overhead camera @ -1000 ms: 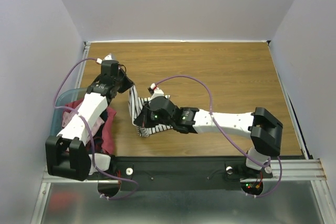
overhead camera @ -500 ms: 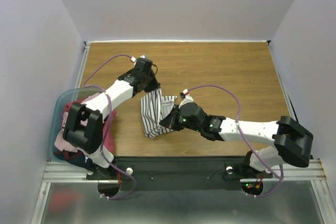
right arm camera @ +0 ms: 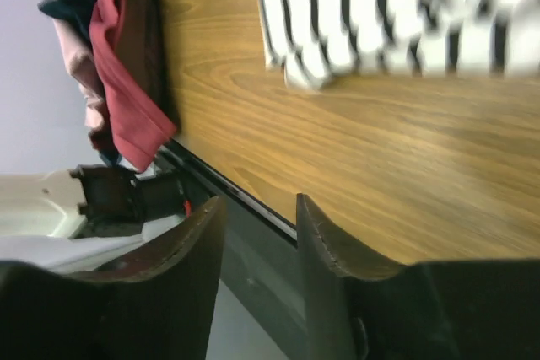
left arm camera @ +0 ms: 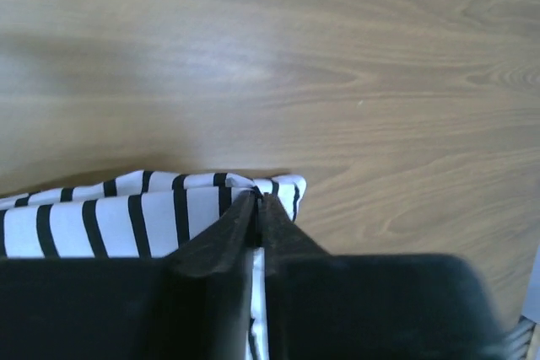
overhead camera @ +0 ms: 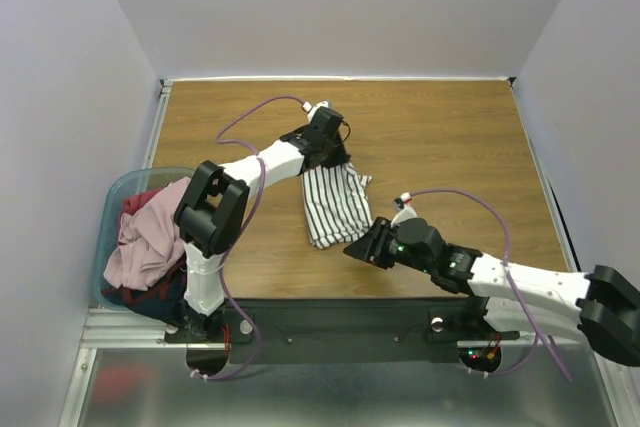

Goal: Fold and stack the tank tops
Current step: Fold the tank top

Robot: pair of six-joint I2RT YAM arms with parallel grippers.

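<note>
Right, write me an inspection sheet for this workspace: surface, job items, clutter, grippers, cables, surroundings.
Surface: wooden table, bare wood around the cloth.
Job's things: striped tank top lies rumpled mid-table; pink tank top heaped with darker tops in the tub.
Clutter: light-blue tub at the left edge; nothing else seen.
Grippers: left gripper pinched on the striped top's far edge; right gripper open, empty, just off the cloth's near edge.
Cables: purple cables loop off both arms, clear of the cloth.
Surroundings: pale walls on three sides; metal rail along the near edge.
</note>
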